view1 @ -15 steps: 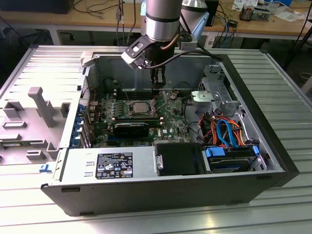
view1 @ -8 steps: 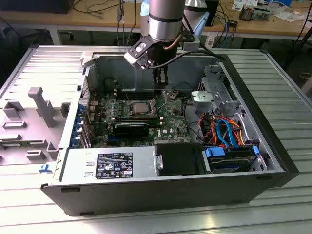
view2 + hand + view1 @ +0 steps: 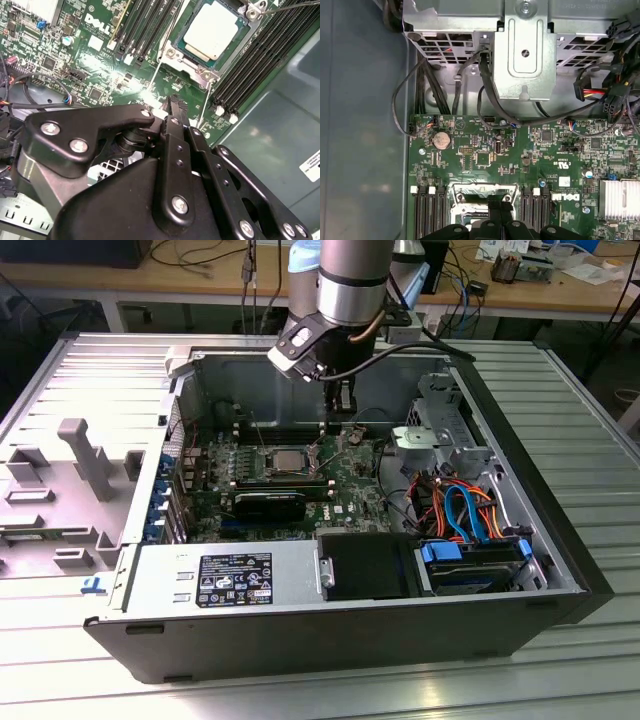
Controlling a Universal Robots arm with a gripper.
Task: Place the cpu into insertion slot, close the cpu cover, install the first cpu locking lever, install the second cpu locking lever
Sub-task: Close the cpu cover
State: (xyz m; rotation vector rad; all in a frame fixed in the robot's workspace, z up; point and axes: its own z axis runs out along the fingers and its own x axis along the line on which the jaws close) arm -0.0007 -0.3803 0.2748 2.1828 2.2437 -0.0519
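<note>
The cpu (image 3: 210,29) lies flat in the insertion slot (image 3: 480,188) on the green motherboard, silvery top up, also seen as the cpu (image 3: 285,461) in the exterior view. The cpu cover (image 3: 186,54) lies down around it as a silver frame. Two thin wire locking levers (image 3: 153,80) (image 3: 205,106) stick out from the socket's corners toward my gripper. My gripper (image 3: 175,103) hangs just above the board beside the socket, on the exterior view's right, fingers together with nothing seen between them. Its fingers (image 3: 493,206) hide part of the socket in the first wrist view.
Black memory slots (image 3: 142,25) flank the socket on both sides. A metal drive cage (image 3: 525,55) with black cables stands past the board. A black fan shroud (image 3: 365,565), a power supply (image 3: 235,580) and coloured cables (image 3: 460,505) fill the case's near side.
</note>
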